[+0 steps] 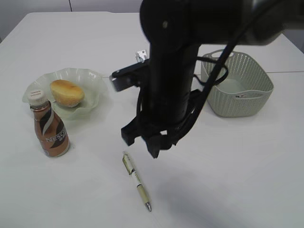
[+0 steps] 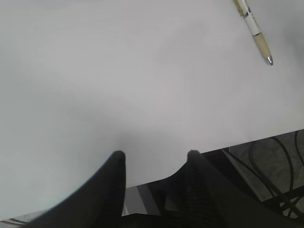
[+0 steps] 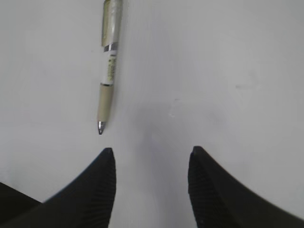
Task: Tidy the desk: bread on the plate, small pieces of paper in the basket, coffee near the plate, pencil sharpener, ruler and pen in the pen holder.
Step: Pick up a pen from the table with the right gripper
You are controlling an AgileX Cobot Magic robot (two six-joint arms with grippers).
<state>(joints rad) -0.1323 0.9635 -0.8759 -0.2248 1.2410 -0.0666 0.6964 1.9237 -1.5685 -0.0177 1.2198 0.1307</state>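
Observation:
The bread [image 1: 66,92] lies on the pale green plate [image 1: 92,77] at the left, and the coffee [image 1: 50,129] stands upright just in front of the plate. A cream pen [image 1: 137,180] [image 2: 254,31] [image 3: 108,71] lies on the desk [image 1: 228,180], tip toward the front. My right gripper [image 1: 141,142] [image 3: 152,149] hangs open and holds nothing, and the pen tip is just ahead of its left finger. My left gripper [image 2: 156,153] is open and holds nothing over bare desk near the front edge, out of the exterior view. The pen holder, ruler and pencil sharpener cannot be made out.
The grey-green basket [image 1: 237,107] stands at the right with a small scrap [image 1: 240,96] on its floor. My right arm [image 1: 171,71] blocks the desk's middle. A small silvery object [image 1: 141,56] peeks out behind it. Cables hang below the desk edge [image 2: 266,156].

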